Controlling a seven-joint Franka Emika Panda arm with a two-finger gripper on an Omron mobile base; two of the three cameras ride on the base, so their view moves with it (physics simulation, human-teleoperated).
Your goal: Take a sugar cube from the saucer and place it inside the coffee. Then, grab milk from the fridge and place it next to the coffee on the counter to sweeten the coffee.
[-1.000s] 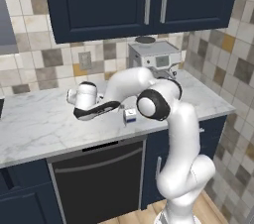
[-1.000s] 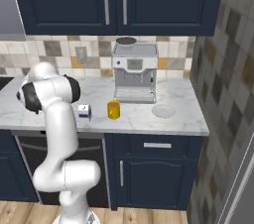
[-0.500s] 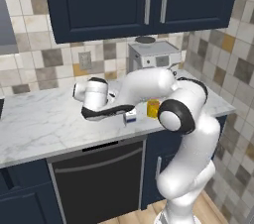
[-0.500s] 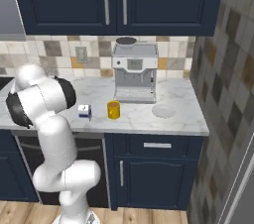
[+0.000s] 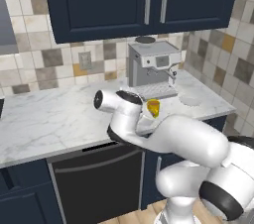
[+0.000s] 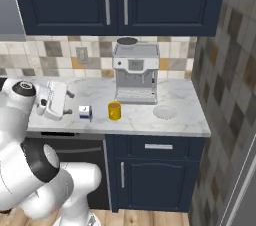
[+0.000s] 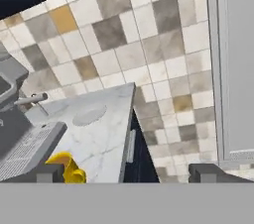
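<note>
One yellow mug of coffee [image 6: 114, 111] at centre frame, one milk carton [image 6: 85, 113] just left of it, one saucer [image 6: 165, 112] to the right, one espresso machine [image 6: 136, 72] behind, all on one bench [image 6: 185, 125]. Two upper cabinet doors [image 6: 105, 0] at top.

Wall: mixed beige, grey and ochre tiles [image 6: 60, 50] — with one outlet [image 6: 81, 56].
Cabinets: dark blue uppers [image 5: 139, 0], long silver handles.
Floor: pale wood [image 6: 150, 217] — under the base.

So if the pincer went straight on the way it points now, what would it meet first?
Judging by the hand view, the open pincer looks past the counter end toward the tiled side wall. The way looks free until that wall, though depth is unclear.
</note>
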